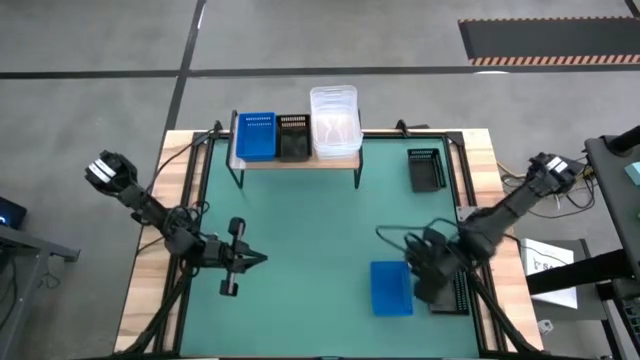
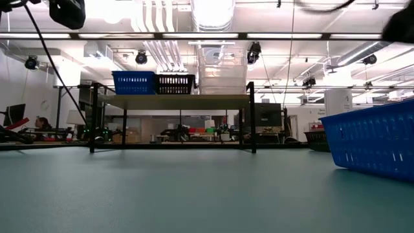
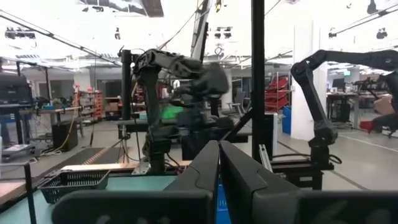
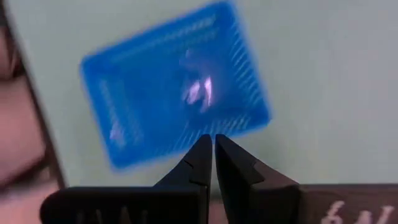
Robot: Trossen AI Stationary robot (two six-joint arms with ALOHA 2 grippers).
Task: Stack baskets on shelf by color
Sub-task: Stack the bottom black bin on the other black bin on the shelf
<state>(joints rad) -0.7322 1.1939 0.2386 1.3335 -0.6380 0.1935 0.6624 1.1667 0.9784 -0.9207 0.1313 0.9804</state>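
The shelf (image 1: 298,158) stands at the table's far edge and carries a blue basket (image 1: 255,135), a black basket (image 1: 293,137) and clear baskets (image 1: 334,122), side by side. A second blue basket (image 1: 391,287) lies flat on the mat at near right. It also shows in the right wrist view (image 4: 174,87) and the low view (image 2: 378,144). My right gripper (image 1: 418,278) hovers shut over this basket's right edge, its fingertips (image 4: 208,142) clear of it. A black basket (image 1: 452,292) lies partly under that arm. My left gripper (image 1: 262,258) is shut (image 3: 219,152) above the mat at near left.
A further black basket (image 1: 425,168) sits on the mat at far right, also seen in the left wrist view (image 3: 71,180). Cables run along both table sides. Open mat lies between the two grippers and in front of the shelf.
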